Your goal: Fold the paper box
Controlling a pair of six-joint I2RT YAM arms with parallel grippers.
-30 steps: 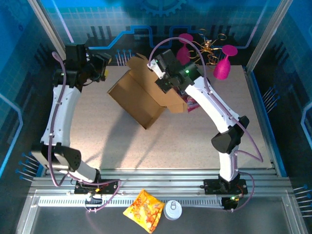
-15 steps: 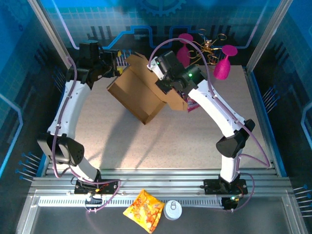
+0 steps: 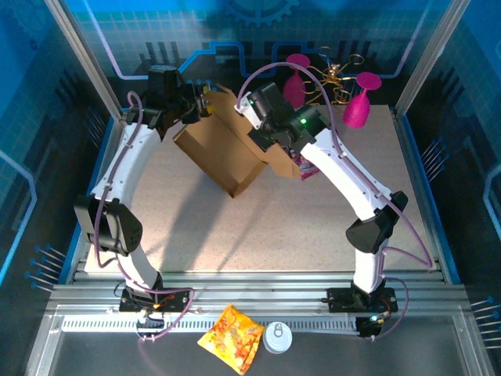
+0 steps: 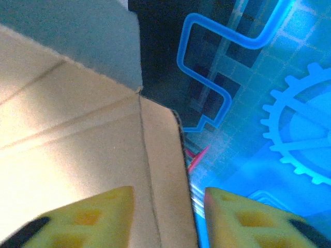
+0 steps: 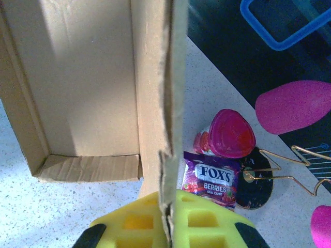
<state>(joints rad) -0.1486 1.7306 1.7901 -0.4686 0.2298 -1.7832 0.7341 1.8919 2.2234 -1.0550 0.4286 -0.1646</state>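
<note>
Paper box (image 3: 223, 157) is sitting tilted and partly lifted over the far middle of the table (image 3: 313, 227), its open side facing up and its long axis running diagonally from far-left to near-right. Right gripper (image 5: 166, 222) is clamping the box's right wall, with both yellow pads pressing on the raw cardboard edge and the tray interior lying to that gripper's left. Left gripper (image 4: 168, 199) is positioned at the box's far-left corner, and its jaws are partly open and closing. The wrist view shows the edge of a creased flap running up between the two fingers (image 4: 88, 217), apparently short of contact with either. The deciding relation is this: the flap is lying directly ahead of and between the open left fingers, so the left arm is the nearer one for working it. The right arm, in my judgement, is serving as the anchor. Closing or pushing here risks skewing the box against the single right-hand hold.
</note>
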